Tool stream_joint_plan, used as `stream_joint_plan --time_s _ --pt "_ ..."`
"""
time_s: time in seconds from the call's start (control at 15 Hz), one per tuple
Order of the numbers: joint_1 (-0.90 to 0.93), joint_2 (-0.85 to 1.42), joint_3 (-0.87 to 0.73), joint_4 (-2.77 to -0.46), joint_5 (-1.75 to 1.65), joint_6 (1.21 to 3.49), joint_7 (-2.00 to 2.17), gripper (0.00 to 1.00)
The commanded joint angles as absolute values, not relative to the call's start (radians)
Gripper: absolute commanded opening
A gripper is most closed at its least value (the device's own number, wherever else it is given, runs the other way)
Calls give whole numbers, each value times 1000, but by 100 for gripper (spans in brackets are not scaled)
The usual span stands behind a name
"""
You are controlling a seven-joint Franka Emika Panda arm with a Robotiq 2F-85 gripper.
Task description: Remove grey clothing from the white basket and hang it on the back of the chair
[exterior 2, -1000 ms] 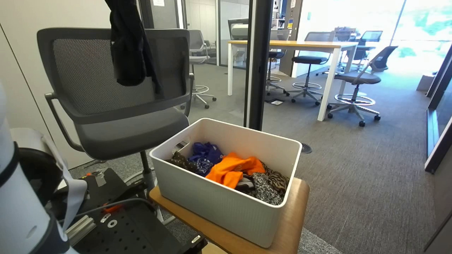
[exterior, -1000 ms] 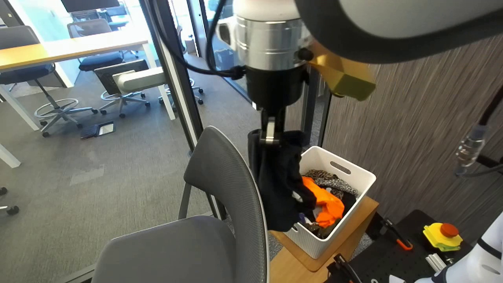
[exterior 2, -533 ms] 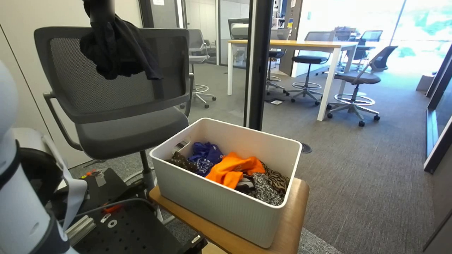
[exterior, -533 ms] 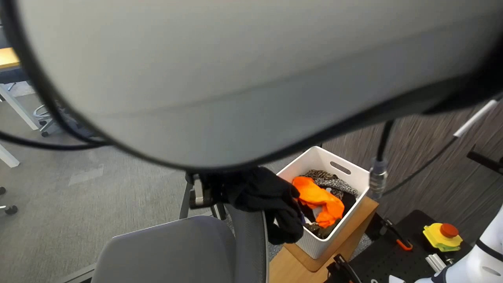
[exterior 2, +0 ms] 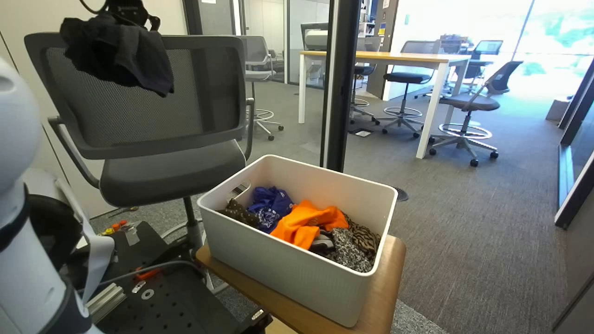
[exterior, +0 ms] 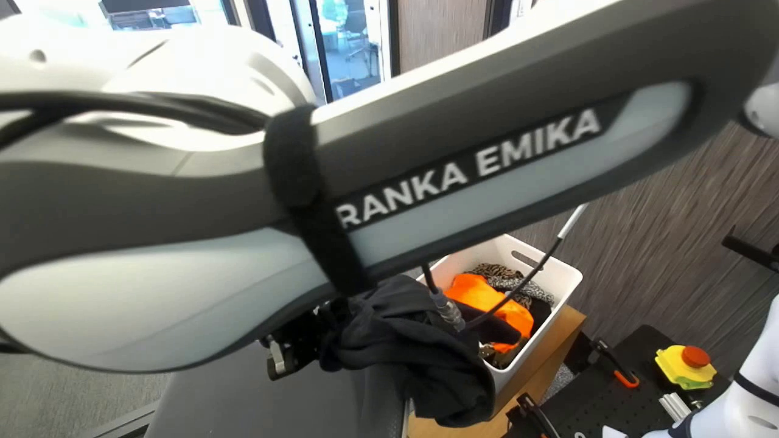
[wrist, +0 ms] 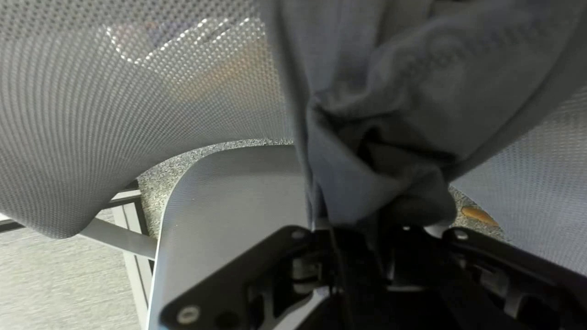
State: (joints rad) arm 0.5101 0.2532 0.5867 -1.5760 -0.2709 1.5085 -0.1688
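Observation:
The dark grey clothing hangs bunched from my gripper, which is shut on it. In an exterior view, the clothing drapes across the top edge of the chair's mesh backrest and down its basket-facing side. The gripper is just above that edge. In the wrist view, the fingers pinch the cloth on the seat side, with the chair seat below. The pinched part is dark and hard to make out. The white basket holds other clothes, including an orange one.
The basket stands on a wooden stand beside the chair. A black perforated plate with loose parts lies near the robot base. A dark post rises behind the basket. The arm covers much of an exterior view.
My gripper has moved down and across to the seat side of the backrest, pulling the clothing over its top edge. The cloth now drapes over the backrest. The chair has shifted slightly.

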Motion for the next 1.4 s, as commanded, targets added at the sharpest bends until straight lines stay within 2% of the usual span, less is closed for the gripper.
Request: stream_joint_plan --time_s 0.0,1.0,1.27,1.33 --pt "555 373 541 -1448 -292 1460 -234 11" --pt "555 381 456 -1351 -253 1453 -369 11" --pt "546 372 443 -1330 -243 1436 -395 8" --pt "545 375 441 -1318 -240 1424 -400 33"
